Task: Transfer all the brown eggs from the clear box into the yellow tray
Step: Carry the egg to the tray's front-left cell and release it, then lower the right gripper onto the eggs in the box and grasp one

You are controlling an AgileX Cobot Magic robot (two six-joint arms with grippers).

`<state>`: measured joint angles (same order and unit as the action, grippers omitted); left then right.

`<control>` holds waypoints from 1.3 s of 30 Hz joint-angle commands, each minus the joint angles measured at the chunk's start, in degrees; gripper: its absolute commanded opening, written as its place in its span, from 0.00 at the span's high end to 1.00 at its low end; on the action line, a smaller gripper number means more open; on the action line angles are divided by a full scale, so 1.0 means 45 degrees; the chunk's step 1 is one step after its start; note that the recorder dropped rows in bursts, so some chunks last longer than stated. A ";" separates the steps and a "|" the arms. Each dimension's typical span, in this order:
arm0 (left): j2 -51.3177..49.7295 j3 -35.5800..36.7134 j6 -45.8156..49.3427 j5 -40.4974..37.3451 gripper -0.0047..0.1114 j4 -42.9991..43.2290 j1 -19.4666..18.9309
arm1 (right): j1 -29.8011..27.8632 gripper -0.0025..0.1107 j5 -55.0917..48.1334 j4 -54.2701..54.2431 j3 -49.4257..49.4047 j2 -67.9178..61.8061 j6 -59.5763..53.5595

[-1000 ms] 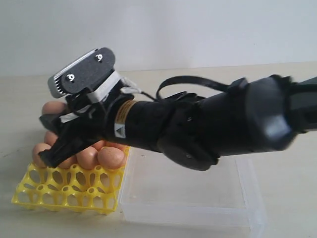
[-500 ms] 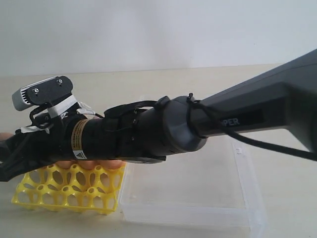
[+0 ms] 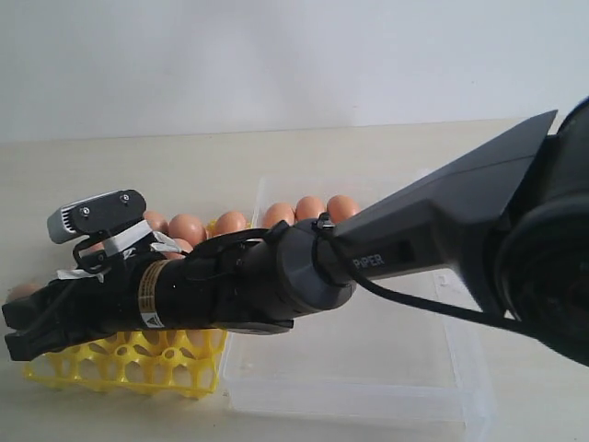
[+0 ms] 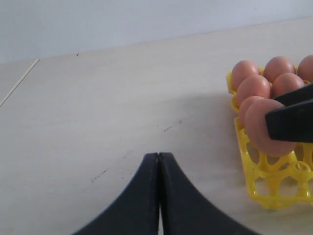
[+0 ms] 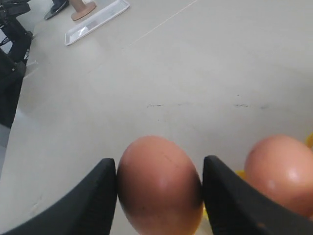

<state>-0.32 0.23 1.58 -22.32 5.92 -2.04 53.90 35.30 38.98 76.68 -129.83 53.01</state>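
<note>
The pale worktop [image 3: 110,166] carries the clear box [image 3: 350,398], bare along its front. Beside it, the yellow tray [image 3: 138,364] has eggs [image 4: 254,88] filling its far rows. The right hand [image 5: 159,176] reaches across and clamps a smooth brown egg [image 5: 156,196] by its sides. The egg's long axis is near upright, and it hangs just above the tray's outer edge. The left hand [image 4: 159,166] is pinched closed and empty.

Left jaws together, right jaws clamped
</note>
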 commanded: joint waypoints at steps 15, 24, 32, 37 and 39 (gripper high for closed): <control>0.0071 -0.0051 -0.0060 0.0117 0.96 -0.0031 0.0074 | -0.0151 0.48 -0.1576 -0.1271 0.0084 0.1060 -0.0316; 0.0071 -0.0051 -0.0060 0.0117 0.96 -0.0031 0.0074 | -0.0650 0.69 -1.2985 -0.1764 0.0084 0.5436 -0.5888; 0.0071 -0.0051 -0.0060 0.0117 0.96 -0.0031 0.0074 | -0.3407 0.59 -1.5692 -0.2916 0.0084 0.5487 -0.5625; 0.0071 -0.0051 -0.0060 0.0117 0.96 -0.0031 0.0074 | -0.4766 0.56 -1.5426 -0.3297 0.0084 0.4696 -0.5434; 0.0071 -0.0051 -0.0060 0.0117 0.96 -0.0031 0.0074 | -0.5187 0.56 -1.5131 -0.3297 0.0084 0.4357 -0.5434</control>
<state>-0.32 0.23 1.58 -22.32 5.92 -2.04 33.17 -34.65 24.64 76.91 -108.45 28.17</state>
